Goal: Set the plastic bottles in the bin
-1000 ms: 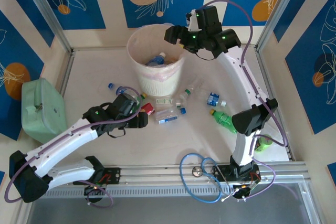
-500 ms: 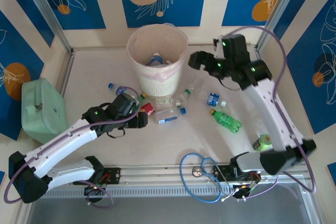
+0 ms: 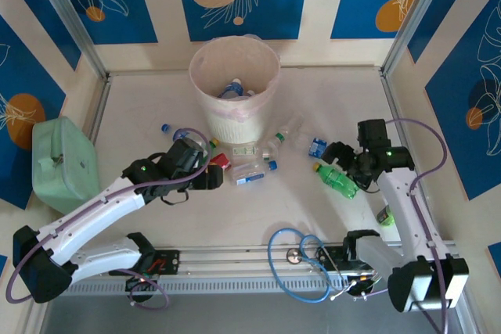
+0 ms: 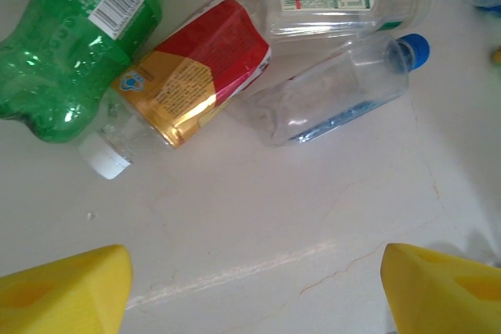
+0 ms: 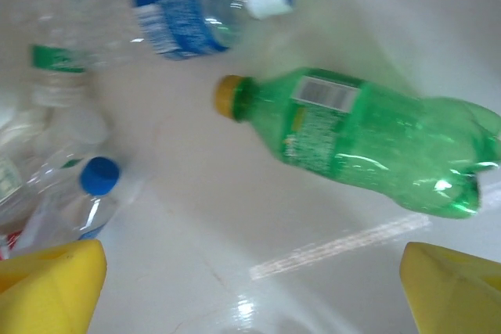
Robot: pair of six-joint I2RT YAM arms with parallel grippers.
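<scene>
Several bottles (image 3: pixel 252 176) lie scattered on the table (image 3: pixel 329 99) on the near side of the bin (image 3: pixel 235 123), which stands at the far middle with a few bottles already inside. My right claw (image 5: pixel 250 287) is spread wide and empty, hanging just above a green bottle (image 5: pixel 368 146) that lies on its side, yellow cap toward the rest of the heap. From the wrist view I judge the fingers line up roughly along the bottle, so I want to turn the wrist until they straddle its body crosswise. Then I come straight down over the labelled middle and close gently, since a round, empty bottle will likely roll or squirt out if I catch it near the cap or off-centre. My left claw (image 4: pixel 250 295) is also spread with nothing in it, low over a red-labelled bottle (image 4: pixel 188 84) crowded between another green one (image 4: pixel 70 44) and a clear bottle with a blue cap (image 4: pixel 329 95). I would hold that side back until the right arm is clear of the bin, then go for the clear bottle, because it has the most open table beside it
</scene>
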